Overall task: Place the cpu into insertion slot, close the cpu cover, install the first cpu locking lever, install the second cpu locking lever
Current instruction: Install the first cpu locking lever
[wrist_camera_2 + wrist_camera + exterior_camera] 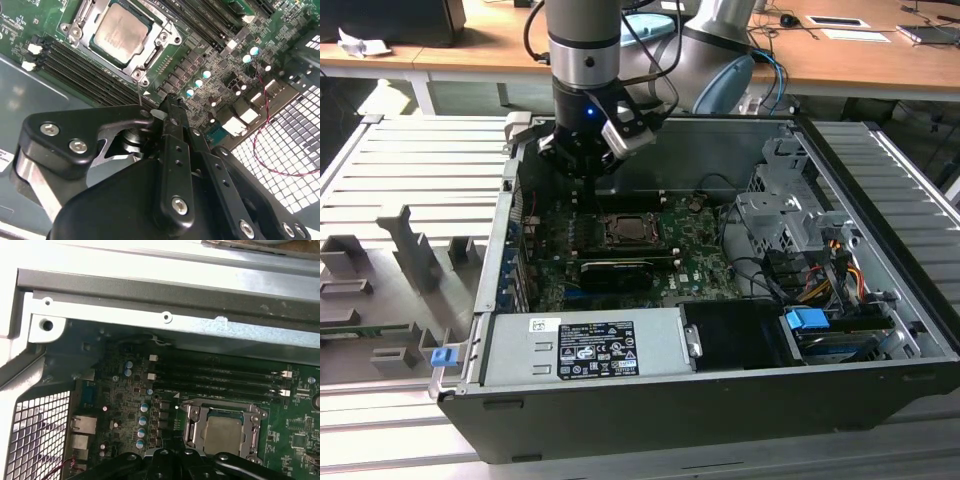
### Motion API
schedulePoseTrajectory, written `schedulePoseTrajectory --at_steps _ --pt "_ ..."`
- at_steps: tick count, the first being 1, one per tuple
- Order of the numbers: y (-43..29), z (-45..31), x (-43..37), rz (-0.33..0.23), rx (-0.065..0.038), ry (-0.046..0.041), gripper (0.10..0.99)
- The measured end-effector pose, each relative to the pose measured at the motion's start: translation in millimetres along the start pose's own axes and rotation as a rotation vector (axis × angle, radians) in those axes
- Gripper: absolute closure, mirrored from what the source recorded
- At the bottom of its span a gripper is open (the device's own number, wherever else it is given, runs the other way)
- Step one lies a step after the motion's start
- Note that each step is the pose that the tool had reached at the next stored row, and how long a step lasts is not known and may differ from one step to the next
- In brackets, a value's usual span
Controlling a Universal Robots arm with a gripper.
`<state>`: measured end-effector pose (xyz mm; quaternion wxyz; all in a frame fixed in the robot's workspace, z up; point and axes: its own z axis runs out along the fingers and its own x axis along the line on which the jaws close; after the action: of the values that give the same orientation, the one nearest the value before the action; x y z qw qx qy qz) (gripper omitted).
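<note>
Gripper [167,107], closed tight, vertical and tip-down over the motherboard [220,75], just beside the seated cpu [121,32].

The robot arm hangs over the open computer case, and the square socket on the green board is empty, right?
Not empty: the second wrist view shows a silver chip lying in the socket. The rest is right: the arm hangs over the open computer case and its green board.

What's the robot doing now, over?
Gripper low over the motherboard, close beside the cpu. Chip seated, cpu cover flat around it. Thin metal rod stands between them.
</note>
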<state>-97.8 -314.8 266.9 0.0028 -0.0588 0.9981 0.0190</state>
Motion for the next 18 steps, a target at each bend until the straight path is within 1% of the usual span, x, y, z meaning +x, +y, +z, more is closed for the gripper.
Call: schedulePoseTrajectory --at_steps 2,6,14,18 --pt "0.1 -0.1 1.0 0.001 0.000 0.0002 0.980" --pt "0.3 0.0 2.9 0.026 0.000 -0.0008 0.980" --pt "2.0 0.1 3.9 0.027 0.000 -0.0009 0.980" --pt "2.4 0.1 6.6 0.028 0.000 -0.0009 0.980"
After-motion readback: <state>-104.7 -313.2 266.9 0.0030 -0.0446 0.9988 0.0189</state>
